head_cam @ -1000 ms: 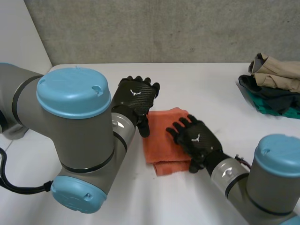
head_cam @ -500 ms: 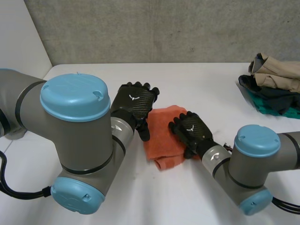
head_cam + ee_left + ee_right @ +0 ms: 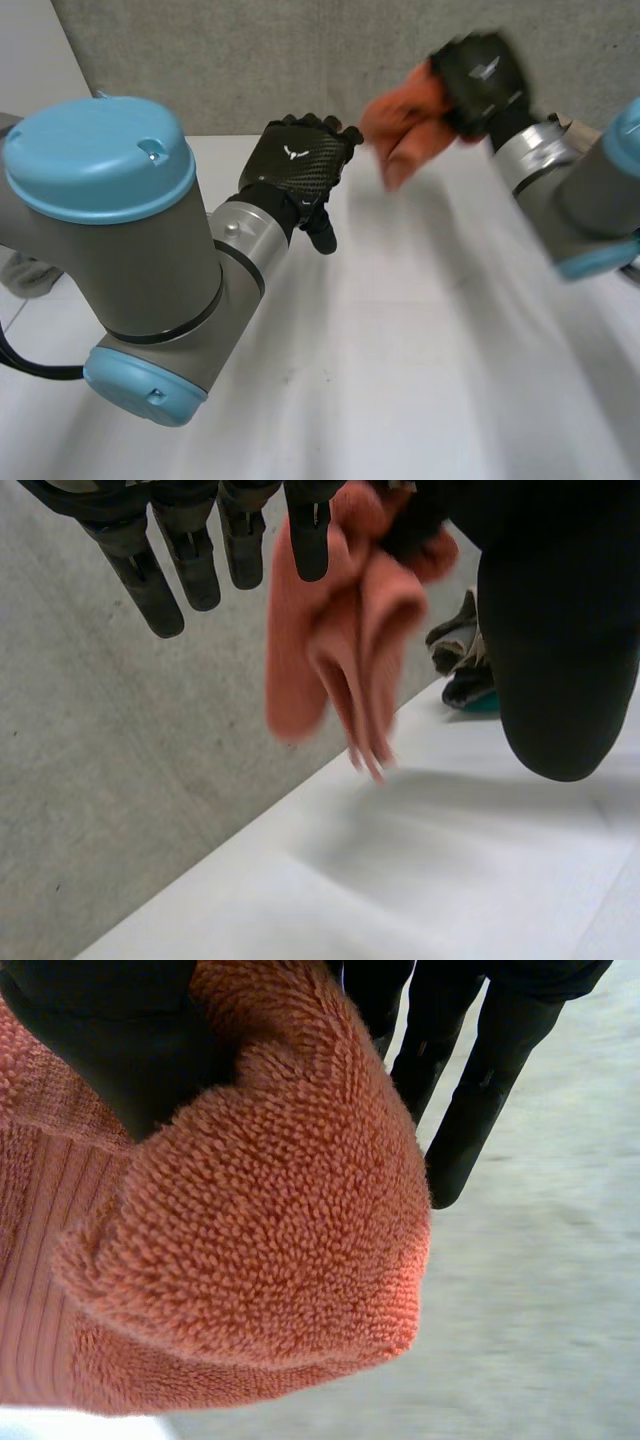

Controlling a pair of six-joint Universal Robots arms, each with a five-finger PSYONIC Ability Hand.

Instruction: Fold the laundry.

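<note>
As towel (image 3: 405, 125) is up off it, table (image 3: 400, 360): white, matte; the fold surface, grey wall behind.
L arm (image 3: 110, 250): biggest thing in head view, reaches fwd over table; prob. held aside so the other arm can work solo.
R arm (image 3: 590, 190): raised at far side, high over table.
Pile (image 3: 462, 655): tan, dark & teal clothes at far table edge. Looks like a stack of other laundry, so prob. where towel's headed.
Towel: orange terry, in the air, well above table, hanging in doubled layers from R robot hand (image 3: 480, 80). Layered look suggests folding mostly done. Ribbed band (image 3: 40, 1260) near one edge.
L robot hand (image 3: 295, 170): fingers (image 3: 150, 575) straight & slack, nothing in them. Near towel, not touching as far as I can tell. Maybe ready to support.
R robot hand: thumb pinches towel's bunched fold vs straight fingers (image 3: 470, 1100). Grip is at the top, so rest dangles & layers stay together.
Marks: small white logo (image 3: 290, 153) on back of L robot hand, a shape only, no letters. Similar mark on R robot hand, can't make it out. No tag or text seen on towel or pile.
</note>
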